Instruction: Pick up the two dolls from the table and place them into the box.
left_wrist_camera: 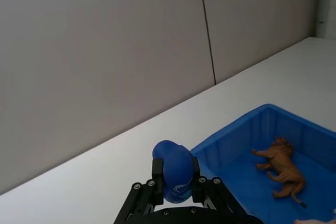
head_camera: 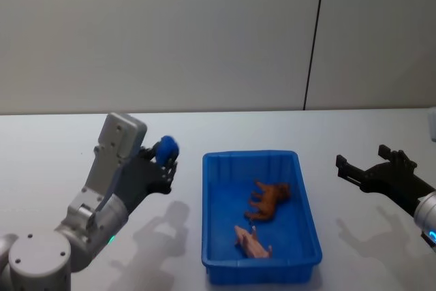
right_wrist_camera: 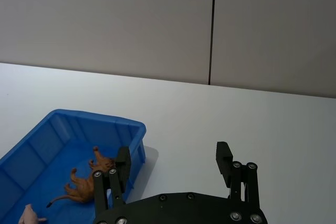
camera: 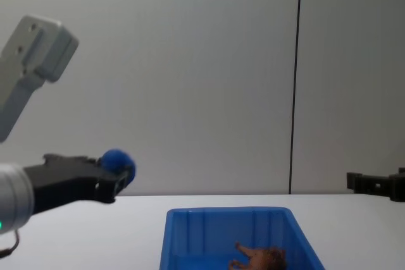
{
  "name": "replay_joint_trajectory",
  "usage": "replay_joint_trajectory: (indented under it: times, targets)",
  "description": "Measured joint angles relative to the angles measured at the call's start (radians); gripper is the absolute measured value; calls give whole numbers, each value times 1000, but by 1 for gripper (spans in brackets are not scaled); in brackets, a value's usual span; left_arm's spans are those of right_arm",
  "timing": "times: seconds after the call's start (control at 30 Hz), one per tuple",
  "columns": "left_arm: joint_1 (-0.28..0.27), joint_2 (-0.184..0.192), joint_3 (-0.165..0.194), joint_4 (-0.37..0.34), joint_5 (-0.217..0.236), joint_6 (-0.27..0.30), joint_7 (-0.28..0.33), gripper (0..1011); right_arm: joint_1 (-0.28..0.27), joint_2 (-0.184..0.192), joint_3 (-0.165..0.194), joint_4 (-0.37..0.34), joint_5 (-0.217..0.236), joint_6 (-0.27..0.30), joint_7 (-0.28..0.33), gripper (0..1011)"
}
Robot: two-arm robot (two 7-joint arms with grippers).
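White tabletop point(head_camera: 204, 127) is running back to a plain grey wall, and from the head view I am counting one blue box point(head_camera: 310, 250), sitting mid-table. Inside it two toys are lying: one brown doll point(head_camera: 270, 200) near the middle of the box and one small pink figure point(head_camera: 253, 242) toward its near end. To the left of the box, my left gripper point(head_camera: 167, 163) is hovering above the table, pinching one round blue doll point(head_camera: 167, 148) between its fingers. To the right of the box, my right gripper point(head_camera: 365, 164) is hanging with its fingers spread and nothing between them.

Through the left wrist view, I am seeing the blue doll point(left_wrist_camera: 175, 171) squeezed between the two fingers, with the box point(left_wrist_camera: 231, 135) beyond it and the brown doll point(left_wrist_camera: 281, 165) lying inside.

From the right wrist view, the spread fingers point(right_wrist_camera: 223, 158) are framing bare table beside the box point(right_wrist_camera: 94, 120); the brown doll point(right_wrist_camera: 86, 182) and the pink figure point(right_wrist_camera: 30, 216) are both lying inside.

At chest height, the left gripper point(camera: 120, 178) is carrying the blue doll point(camera: 116, 159) higher than the box point(camera: 190, 232) rim and left of it, while the right gripper point(camera: 354, 181) is waiting to the box's right.
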Motion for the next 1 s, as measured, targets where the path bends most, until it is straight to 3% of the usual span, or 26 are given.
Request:
replay_joint_trajectory:
  times: [0.33,0.6,0.83,1.0]
  targets:
    - [-53,-34,14,20,31,-28,-131,231,0,0,0,0,0,0,0,1001]
    - [-107,-87,39,95,52,-57,-232,183,0,0,0,0,0,0,0,1001]
    - [-144,-123,57,158,65,-72,-284,155,0,0,0,0,0,0,0,1001]
    - [-165,-144,66,194,72,-80,-309,299,0,0,0,0,0,0,0,1001]
